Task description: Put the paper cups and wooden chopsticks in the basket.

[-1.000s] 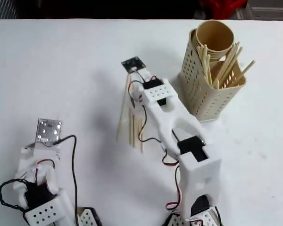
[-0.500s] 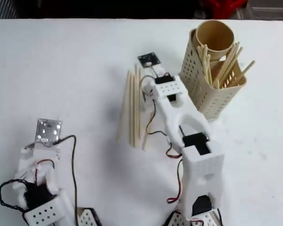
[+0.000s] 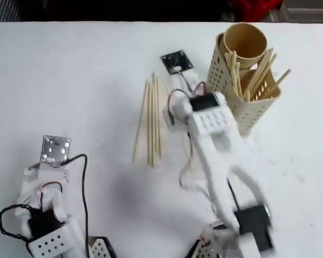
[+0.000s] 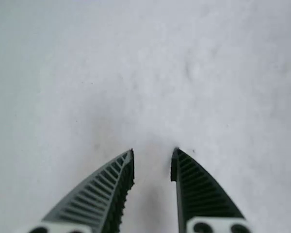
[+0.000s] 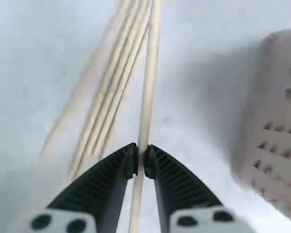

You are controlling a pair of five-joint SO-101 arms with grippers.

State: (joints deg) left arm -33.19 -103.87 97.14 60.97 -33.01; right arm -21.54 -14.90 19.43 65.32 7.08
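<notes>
As the right wrist view shows, your right gripper (image 5: 141, 162) is clamped on a single pale wooden chopstick (image 5: 148, 73), with the jaws closed against it from both sides. Just beside that stick, a loose bundle (image 5: 111, 92) of the same wooden chopsticks lies flat on the white table (image 5: 39, 58). The perforated cream plastic basket (image 5: 274, 121) stands near.

In the high view, your right arm (image 3: 218, 145) lies stretched from the 5 o'clock edge toward the table centre. Its wrist is just at 9 o'clock of the basket (image 3: 229, 102). The basket stands upright at roughly 1 o'clock on the table (image 3: 70, 70). Nested tan paper cups (image 3: 246, 38) sit at its 12 o'clock end. Several standing chopsticks (image 3: 255, 72) lean at its 6 o'clock end, with their tips above the rim. The loose bundle (image 3: 149, 121) lies near the table centre, at 9 o'clock of the wrist. Its sticks are roughly parallel, point toward 12 o'clock, and are apart from the basket.

Your left arm (image 3: 43, 215) sits at the 7 o'clock corner, well apart from the basket and the bundle. Your left gripper (image 4: 153, 153) hangs over bare white table with its jaws apart.
</notes>
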